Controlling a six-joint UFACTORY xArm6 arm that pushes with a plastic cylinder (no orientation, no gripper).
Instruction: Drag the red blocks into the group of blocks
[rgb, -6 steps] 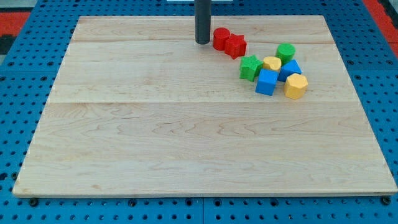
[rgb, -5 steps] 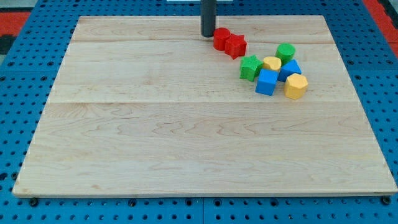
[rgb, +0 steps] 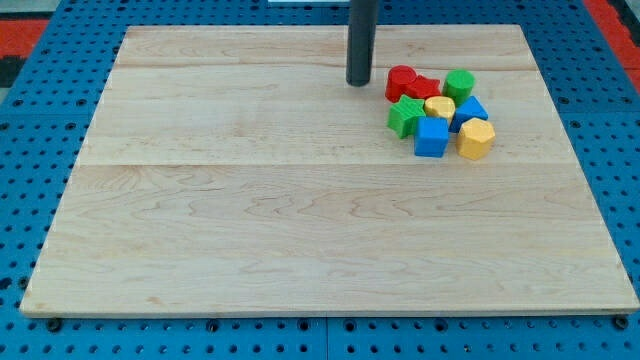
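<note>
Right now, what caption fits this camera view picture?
My tip rests left of two red blocks touching the green, yellow and blue group.

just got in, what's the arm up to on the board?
It is pushing the two red blocks into the cluster. My tip sits just to the view's left of the red cylinder; the other red block already touches the green star and yellow block. Both reds look joined.

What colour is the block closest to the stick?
Red. The red block, a rounded one, sits just right of my tip in the camera view.
</note>
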